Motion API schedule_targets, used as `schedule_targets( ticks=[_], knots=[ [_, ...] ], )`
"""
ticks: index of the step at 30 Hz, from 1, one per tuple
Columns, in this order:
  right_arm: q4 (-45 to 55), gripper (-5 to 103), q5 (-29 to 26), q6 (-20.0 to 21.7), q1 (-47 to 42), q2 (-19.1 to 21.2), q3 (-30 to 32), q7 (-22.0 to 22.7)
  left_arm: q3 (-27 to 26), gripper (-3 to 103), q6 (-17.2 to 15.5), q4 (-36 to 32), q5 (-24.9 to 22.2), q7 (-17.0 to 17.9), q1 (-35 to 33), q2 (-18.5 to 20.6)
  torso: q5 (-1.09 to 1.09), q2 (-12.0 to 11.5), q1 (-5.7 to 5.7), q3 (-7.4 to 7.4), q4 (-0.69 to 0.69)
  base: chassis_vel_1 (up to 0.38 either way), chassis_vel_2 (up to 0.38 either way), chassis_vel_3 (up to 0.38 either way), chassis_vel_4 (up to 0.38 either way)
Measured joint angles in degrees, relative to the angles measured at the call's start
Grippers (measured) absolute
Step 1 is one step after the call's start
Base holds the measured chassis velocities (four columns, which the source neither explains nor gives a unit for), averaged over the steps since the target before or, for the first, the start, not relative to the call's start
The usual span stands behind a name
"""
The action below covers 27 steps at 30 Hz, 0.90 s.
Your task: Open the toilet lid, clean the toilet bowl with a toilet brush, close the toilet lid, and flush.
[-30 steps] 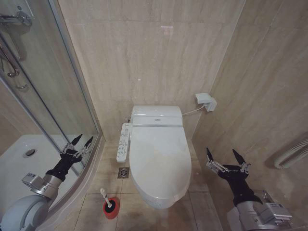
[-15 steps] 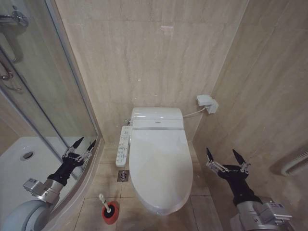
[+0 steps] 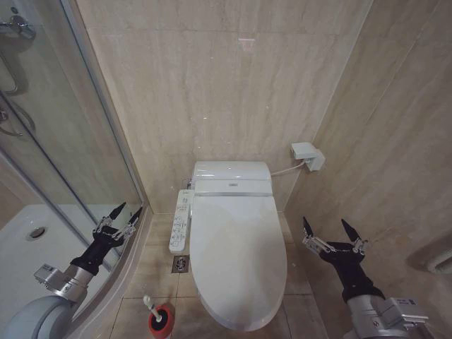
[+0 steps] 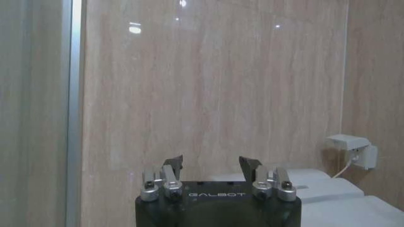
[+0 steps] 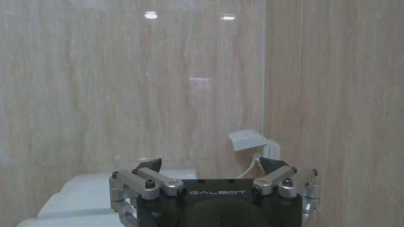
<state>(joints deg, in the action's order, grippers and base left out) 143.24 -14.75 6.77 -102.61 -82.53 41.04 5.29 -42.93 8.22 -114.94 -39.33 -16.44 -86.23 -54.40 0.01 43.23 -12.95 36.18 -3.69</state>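
The white toilet lid [image 3: 236,254] lies shut over the toilet bowl, which is hidden under it. A white button panel [image 3: 181,222] runs along the toilet's left side. The toilet brush [image 3: 153,309] stands in its squat red holder [image 3: 161,321] on the floor at the toilet's front left. My left gripper [image 3: 124,214] hangs part open by the shower screen, left of the panel. Right of the toilet, my right gripper [image 3: 329,230] is held open near the side wall. Each is empty. The left wrist view has my left gripper [image 4: 210,163] facing the back wall; likewise my right gripper [image 5: 210,163] in the right wrist view.
A glass shower enclosure [image 3: 63,141] with a white tray [image 3: 32,247] fills the left side. A white wall box [image 3: 308,155] with a cable sits right of the tank [image 3: 232,174]. A floor drain [image 3: 181,264] lies beside the toilet. Tiled walls close in behind and on the right.
The whole head view has shifted: the toilet looms larger and the brush holder sits lower in the picture, so the camera has moved closer. The right gripper holds the same open pose; the left, part open, has shifted slightly.
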Motion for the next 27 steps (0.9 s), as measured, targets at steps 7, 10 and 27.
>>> schedule_targets(
  ticks=[7,10,27],
  knots=[
    [0.0,100,0.0,0.0,0.0,0.0,0.0,0.0,0.0,64,0.3,0.2,0.0,-1.0,-0.2,-0.2,-0.01,0.0,0.0,0.0,0.02,-0.075,0.088,0.089,-0.069],
    [0.0,100,0.0,0.0,0.0,0.0,0.0,0.0,-0.1,64,0.4,0.2,0.0,-1.4,-0.1,-0.3,0.0,0.0,-0.01,0.0,0.02,-0.097,0.091,0.089,-0.109],
    [0.0,100,0.0,0.0,0.0,0.0,0.0,0.0,-0.2,56,1.6,0.9,-0.1,-3.5,-0.3,-0.6,0.0,0.0,0.0,0.0,0.0,-0.075,0.08,0.08,-0.075]
  ],
)
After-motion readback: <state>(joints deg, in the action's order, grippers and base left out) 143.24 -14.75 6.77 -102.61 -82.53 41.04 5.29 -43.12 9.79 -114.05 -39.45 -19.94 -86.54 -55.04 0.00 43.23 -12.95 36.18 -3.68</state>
